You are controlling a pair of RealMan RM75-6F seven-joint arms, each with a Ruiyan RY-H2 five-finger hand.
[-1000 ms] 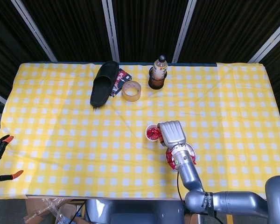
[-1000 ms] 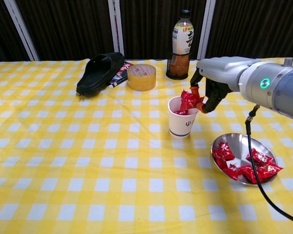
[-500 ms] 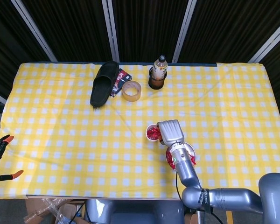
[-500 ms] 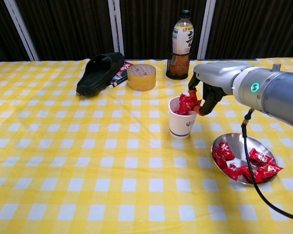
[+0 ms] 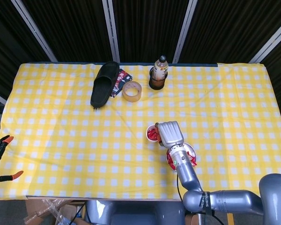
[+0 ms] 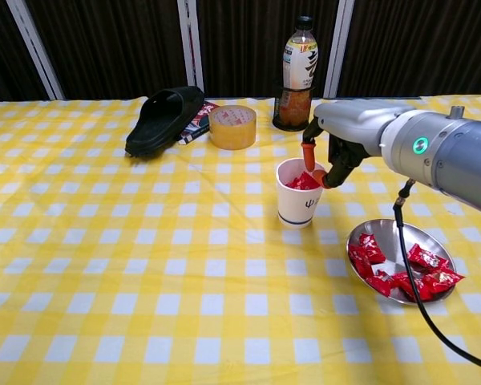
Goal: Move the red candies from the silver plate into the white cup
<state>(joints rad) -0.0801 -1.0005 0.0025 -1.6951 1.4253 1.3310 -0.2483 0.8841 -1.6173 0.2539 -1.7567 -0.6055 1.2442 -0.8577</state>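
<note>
Red candies [image 6: 303,182] already fill the white cup [image 6: 297,204] while more lie on the silver plate [image 6: 391,238], and the right hand [image 6: 325,154], fingers apart and empty above the cup, likely returns for another.

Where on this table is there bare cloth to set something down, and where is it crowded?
Bare cloth spans the near-left side, in front of the black slipper and left of the white cup. It is crowded around the cup, where the right robot hand hovers beside the silver plate, and at the back by the tape roll and bottle.
</note>
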